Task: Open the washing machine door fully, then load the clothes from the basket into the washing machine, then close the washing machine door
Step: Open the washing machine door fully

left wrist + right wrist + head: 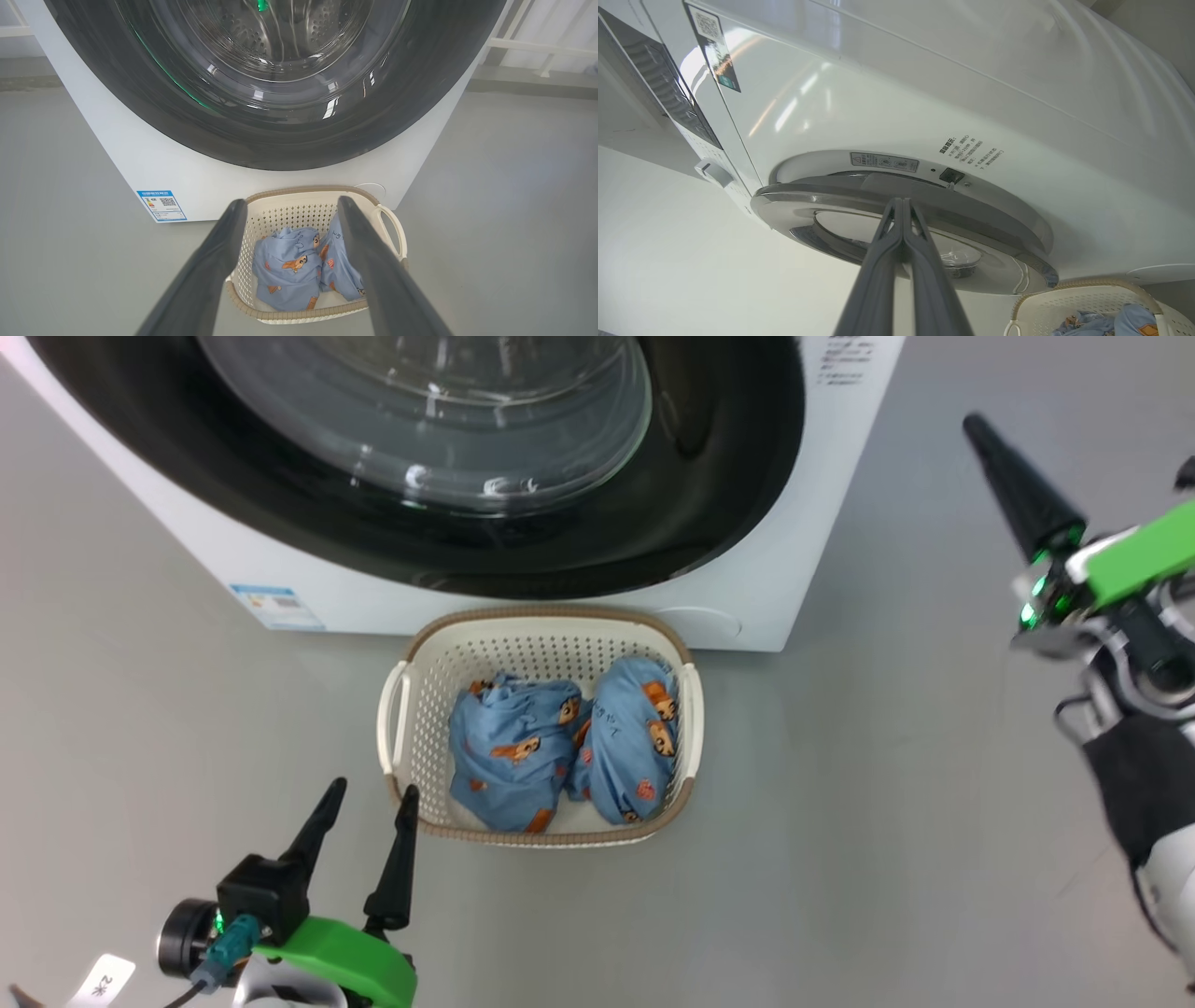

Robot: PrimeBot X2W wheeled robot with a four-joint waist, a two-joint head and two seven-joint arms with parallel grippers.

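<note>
Head view: your left gripper [373, 791] is spread, near-left of the basket [551, 614], which holds the clothes [513, 756] before the washer [373, 588].
Left wrist: the door [117, 107] is not swung open.
Right wrist: the right gripper [902, 201], pressed together, points at the door's edge. Opening seems the step in hand; next, probably hook and pull.

Head camera looks down on the washing machine [233, 560]; left wrist faces its front; right wrist hugs its door [808, 201]; all share the basket [551, 614].
</note>
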